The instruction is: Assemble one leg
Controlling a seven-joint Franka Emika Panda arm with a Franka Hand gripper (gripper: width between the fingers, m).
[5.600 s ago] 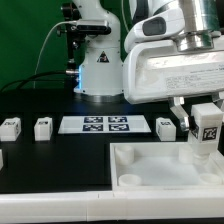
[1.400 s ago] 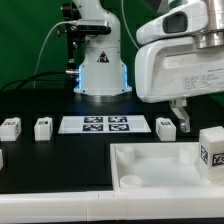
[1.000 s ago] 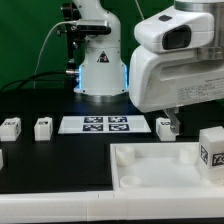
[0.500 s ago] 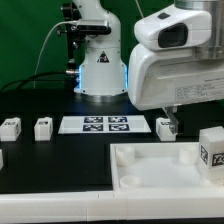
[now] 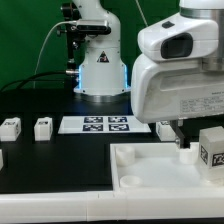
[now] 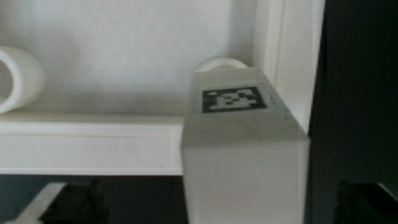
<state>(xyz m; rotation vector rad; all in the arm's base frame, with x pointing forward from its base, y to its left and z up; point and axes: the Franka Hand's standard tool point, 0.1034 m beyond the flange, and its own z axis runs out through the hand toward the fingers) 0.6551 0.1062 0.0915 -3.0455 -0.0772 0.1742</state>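
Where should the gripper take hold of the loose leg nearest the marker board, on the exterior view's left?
Probably grip the leg across its two side faces, coming straight down from above. It is a short block sitting apart from the marker board and the neighbouring leg, so both sides look free.

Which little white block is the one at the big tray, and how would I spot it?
Find the big white tray in the foreground and follow it to its corner at the exterior view's right, under the robot's arm. There the leg stands upright, tag facing the camera. The other small blocks sit farther back on the black table, beside the marker board.
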